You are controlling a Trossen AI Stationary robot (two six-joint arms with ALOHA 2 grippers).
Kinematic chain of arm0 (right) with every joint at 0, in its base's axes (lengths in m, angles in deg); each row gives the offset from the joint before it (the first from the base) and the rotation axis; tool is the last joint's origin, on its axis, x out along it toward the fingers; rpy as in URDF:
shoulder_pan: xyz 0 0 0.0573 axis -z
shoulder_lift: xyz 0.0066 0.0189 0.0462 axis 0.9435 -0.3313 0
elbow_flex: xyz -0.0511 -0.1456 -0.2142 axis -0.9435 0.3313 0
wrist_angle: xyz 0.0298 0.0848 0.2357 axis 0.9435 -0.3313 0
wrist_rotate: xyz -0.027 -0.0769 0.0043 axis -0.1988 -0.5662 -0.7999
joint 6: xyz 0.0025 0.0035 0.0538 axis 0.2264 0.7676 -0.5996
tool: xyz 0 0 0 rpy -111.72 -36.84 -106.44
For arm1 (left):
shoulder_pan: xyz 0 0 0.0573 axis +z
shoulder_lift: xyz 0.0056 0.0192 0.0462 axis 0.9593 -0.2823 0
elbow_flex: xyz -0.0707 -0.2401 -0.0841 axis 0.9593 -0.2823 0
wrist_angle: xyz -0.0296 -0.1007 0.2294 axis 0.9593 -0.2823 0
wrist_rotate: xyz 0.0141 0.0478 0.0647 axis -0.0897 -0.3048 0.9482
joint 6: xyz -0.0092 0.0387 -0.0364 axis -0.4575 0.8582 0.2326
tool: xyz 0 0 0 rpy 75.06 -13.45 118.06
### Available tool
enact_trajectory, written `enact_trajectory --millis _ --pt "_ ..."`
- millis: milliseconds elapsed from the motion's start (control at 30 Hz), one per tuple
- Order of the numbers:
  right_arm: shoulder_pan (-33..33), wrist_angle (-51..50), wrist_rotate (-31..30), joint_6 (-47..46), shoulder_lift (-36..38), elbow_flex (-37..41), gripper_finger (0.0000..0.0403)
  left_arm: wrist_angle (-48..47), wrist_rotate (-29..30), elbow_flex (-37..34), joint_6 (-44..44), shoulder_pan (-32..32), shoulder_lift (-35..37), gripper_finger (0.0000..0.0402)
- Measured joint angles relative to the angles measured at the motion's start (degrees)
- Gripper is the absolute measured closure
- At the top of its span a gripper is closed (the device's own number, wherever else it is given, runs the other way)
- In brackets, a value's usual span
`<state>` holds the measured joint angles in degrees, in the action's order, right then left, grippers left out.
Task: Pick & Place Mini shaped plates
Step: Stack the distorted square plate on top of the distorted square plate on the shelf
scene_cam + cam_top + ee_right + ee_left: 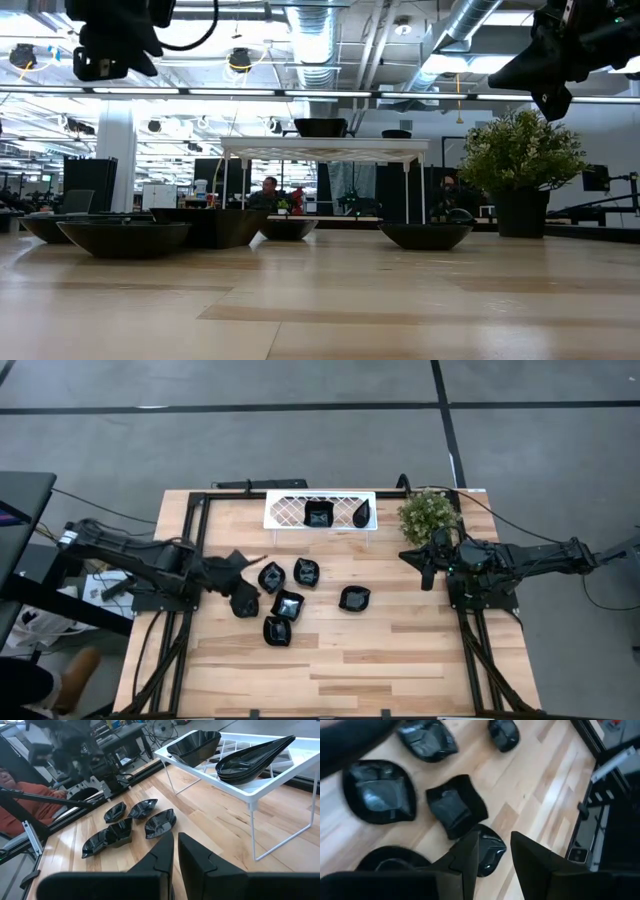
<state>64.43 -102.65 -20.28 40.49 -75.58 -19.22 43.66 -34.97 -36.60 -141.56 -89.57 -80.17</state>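
High view shows the left gripper (238, 563) hovering empty, fingers parted, over the black mini plates (288, 603) clustered mid-table toward the left edge; a black dish and a stack of black spoons sit on the white lattice tray (283, 513) at the far edge. Right gripper (418, 559) waits closed beside the plant (428, 513). Best to straddle one rim squarely.

White lattice tray (290, 512), potted plant (428, 513) (beside it)

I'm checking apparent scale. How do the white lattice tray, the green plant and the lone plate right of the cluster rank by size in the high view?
1. White lattice tray
2. Green plant
3. Lone plate
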Motion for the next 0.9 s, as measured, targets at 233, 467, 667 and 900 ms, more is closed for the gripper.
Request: enact_trajectory --millis 233,467,667,900 --pt "0.01 0.02 0.00 -0.02 0.01 0.00 0.0381 3.92 -3.86 -0.05 1.27 -1.13 -7.74 0.0286" --pt "0.01 0.02 0.00 -0.02 -0.02 0.00 0.0381 4.18 -11.45 -0.07 -5.10 -1.06 -14.04 0.0286" --pt "0.01 -0.02 0.00 0.02 -0.02 0.00 0.0381 4.24 -18.40 -0.07 -6.69 -1.28 -14.62 0.0286" --pt "0.01 -0.02 0.02 0.00 0.01 0.00 0.0381 6.35 -15.19 -0.05 -7.44 -1.23 -11.03 0.0286"
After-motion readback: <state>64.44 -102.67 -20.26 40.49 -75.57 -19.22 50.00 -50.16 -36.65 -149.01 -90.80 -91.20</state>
